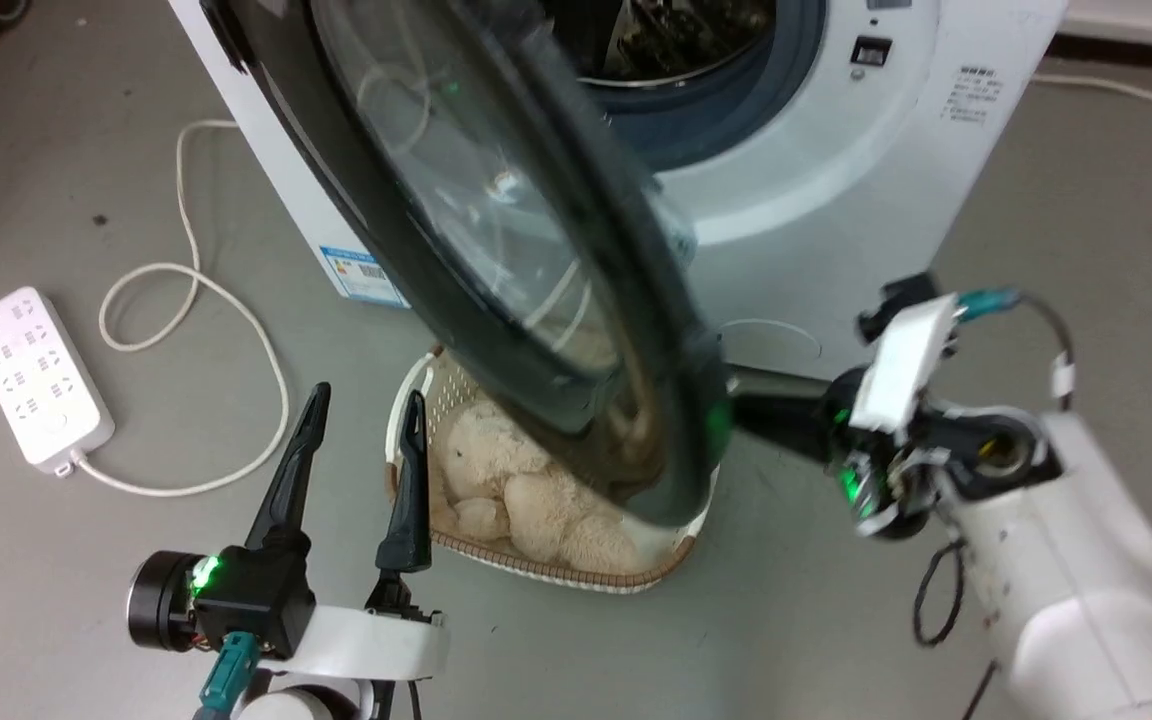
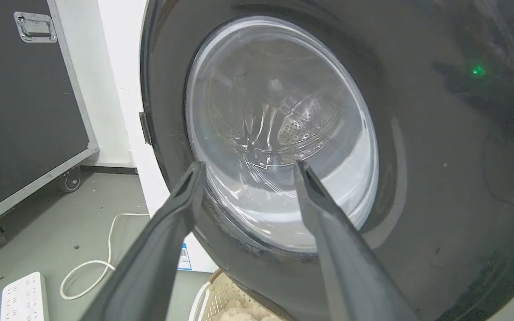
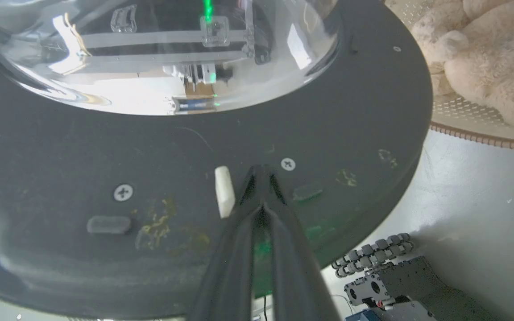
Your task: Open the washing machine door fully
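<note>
The washing machine door [image 1: 636, 270], a black rim around a bulging glass bowl, stands swung partway out from the white machine [image 1: 836, 190], edge-on to the head view. My right gripper [image 1: 736, 395] is shut, its tips pressed against the door's inner face [image 3: 105, 156] beside a small white latch piece [image 3: 224, 191], with nothing between the fingers. My left gripper [image 1: 363, 405] stands open, low at the left on the door's outer side. In the left wrist view the left gripper [image 2: 249, 166] points at the glass of the door [image 2: 440, 156], apart from it.
A woven basket [image 1: 546, 575] with a beige plush toy [image 1: 516, 490] sits on the floor under the door's lower edge. A white power strip [image 1: 36, 375] and its looping cable [image 1: 186, 300] lie at the left. A black wheeled case [image 2: 20, 111] stands beside the machine.
</note>
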Robot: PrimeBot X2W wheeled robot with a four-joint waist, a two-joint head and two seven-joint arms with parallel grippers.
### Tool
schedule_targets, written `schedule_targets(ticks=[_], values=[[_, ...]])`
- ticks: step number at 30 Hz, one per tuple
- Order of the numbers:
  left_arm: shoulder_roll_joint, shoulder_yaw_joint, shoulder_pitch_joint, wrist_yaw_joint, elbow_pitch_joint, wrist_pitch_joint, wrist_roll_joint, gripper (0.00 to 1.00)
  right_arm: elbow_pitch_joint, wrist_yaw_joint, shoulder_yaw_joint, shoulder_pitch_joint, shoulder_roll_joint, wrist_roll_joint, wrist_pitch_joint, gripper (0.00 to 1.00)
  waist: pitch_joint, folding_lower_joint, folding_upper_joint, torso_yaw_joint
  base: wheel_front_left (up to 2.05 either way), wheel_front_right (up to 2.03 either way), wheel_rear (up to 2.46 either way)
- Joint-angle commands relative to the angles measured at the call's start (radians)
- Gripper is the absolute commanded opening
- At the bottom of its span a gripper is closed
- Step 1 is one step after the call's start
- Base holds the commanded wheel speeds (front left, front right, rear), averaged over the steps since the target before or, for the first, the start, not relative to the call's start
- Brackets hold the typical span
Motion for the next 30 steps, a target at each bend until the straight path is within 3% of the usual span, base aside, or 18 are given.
schedule_targets(ticks=[1,10,16,17,18,19,24,30], values=[[0.001,0.002,0.017,-0.004,0.001,-0.006,0.008,1.0,-0.027,0.003,0.033,0.007,0.013,0.038,-0.013,0.0,-0.011,0.0001,0.0,0.0,0.0,0.0,0.0],[0.001,0.009,0.039,-0.009,0.003,-0.006,0.009,1.0,-0.08,0.003,0.249,0.07,0.013,0.187,-0.099,0.0,-0.03,0.0001,0.0,0.003,0.0,0.0,0.0],[0.001,0.013,0.045,-0.004,0.001,-0.006,0.01,1.0,-0.077,0.003,0.285,0.069,0.012,0.202,-0.165,0.0,-0.047,0.0001,0.0,-0.01,0.0,0.0,0.0],[0.001,0.015,0.046,-0.003,0.001,-0.006,0.01,1.0,-0.081,0.003,0.279,0.066,0.004,0.192,-0.189,0.11,-0.051,0.0001,0.0,-0.015,0.0,0.0,0.0],[0.001,0.019,0.047,-0.001,0.001,-0.006,0.01,1.0,-0.089,0.003,0.274,0.065,-0.005,0.18,-0.216,0.8,-0.055,0.0001,0.0,-0.022,0.0,0.0,0.0],[0.001,0.023,0.049,0.0,0.001,-0.006,0.01,1.0,-0.1,0.003,0.267,0.065,-0.014,0.171,-0.238,1.0,-0.06,0.0001,0.0,-0.028,0.0,0.0,0.0],[0.001,0.048,0.058,-0.006,0.012,-0.006,0.004,1.0,-0.236,0.003,0.25,0.092,-0.107,0.056,-0.403,1.0,-0.093,0.0001,0.0,-0.066,0.0,0.0,0.0],[0.001,0.08,0.06,-0.015,0.017,-0.006,-0.006,1.0,-0.469,0.003,0.286,0.19,-0.287,-0.307,-0.829,1.0,-0.128,0.0001,0.0,-0.114,0.0,0.0,0.0]])
